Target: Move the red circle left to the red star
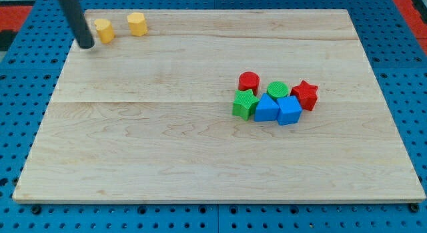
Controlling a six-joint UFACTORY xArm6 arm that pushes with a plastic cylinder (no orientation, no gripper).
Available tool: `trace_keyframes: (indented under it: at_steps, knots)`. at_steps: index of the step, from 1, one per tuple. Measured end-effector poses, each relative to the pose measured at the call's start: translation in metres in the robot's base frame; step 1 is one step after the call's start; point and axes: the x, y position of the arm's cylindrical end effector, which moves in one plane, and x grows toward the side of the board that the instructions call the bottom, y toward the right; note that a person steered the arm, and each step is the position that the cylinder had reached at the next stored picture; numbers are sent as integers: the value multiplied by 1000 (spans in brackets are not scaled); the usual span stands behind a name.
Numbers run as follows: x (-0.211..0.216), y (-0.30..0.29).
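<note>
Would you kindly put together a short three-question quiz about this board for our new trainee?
1. True or false: my tip is touching the red circle.
2. Which block sits directly between the red circle and the red star? A) a blue block B) the green circle C) a yellow block
3. Fill in: the two yellow blocks lie near the view's top ____ corner of the wooden board.

Key:
1. False; my tip rests just to the view's left of the yellow blocks, far from the cluster.
2. B
3. left
</note>
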Motion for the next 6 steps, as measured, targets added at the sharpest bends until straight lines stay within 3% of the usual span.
trace_keyframes:
  at_steps: [3, 4, 5, 6]
  knots:
    - [-9, -2]
    - [60, 64]
    - [122, 173]
    - [127, 235]
